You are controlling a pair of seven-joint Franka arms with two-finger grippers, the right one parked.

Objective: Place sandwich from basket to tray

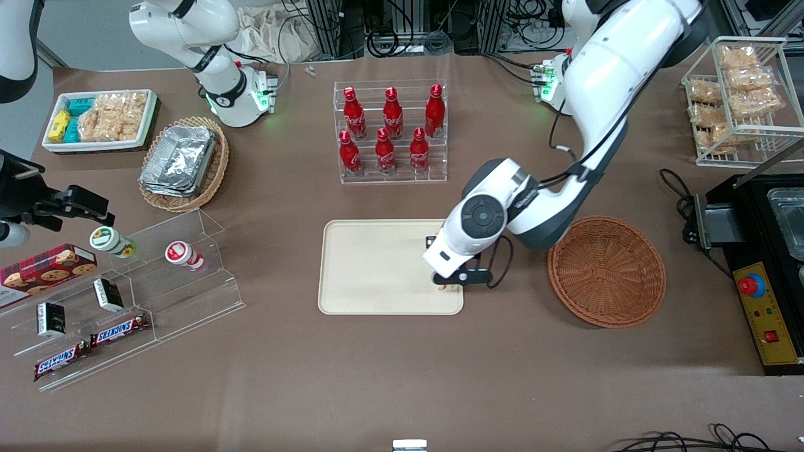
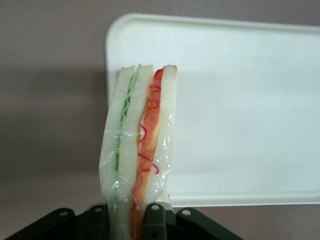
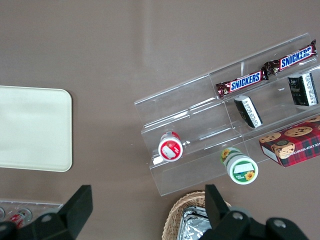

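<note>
From the front view I see the working arm bent low over the tray (image 1: 377, 267), its claw (image 1: 450, 285) above the tray's corner nearest the basket (image 1: 607, 271) and nearest the camera. Only a sliver of the sandwich (image 1: 447, 288) peeks out under the wrist, so I can't judge its lie from here. The basket sits on the brown desk (image 1: 402, 376) beside the tray, toward the working arm's end, with nothing in it.

On the left wrist view I get the detail — the claw (image 2: 131, 220) is clamped on the sandwich (image 2: 140, 150), one finger (image 2: 155, 220) pressed against each bread face. The wedge is held on edge in clear wrap, its long axis running straight out from the fingers, filling edge facing the lens: green layer one side, red-pink the other. Its tip hangs over the tray (image 2: 240, 100) floor.

On the right wrist view, two rounded corners of the tray (image 3: 35, 127) show bare
</note>
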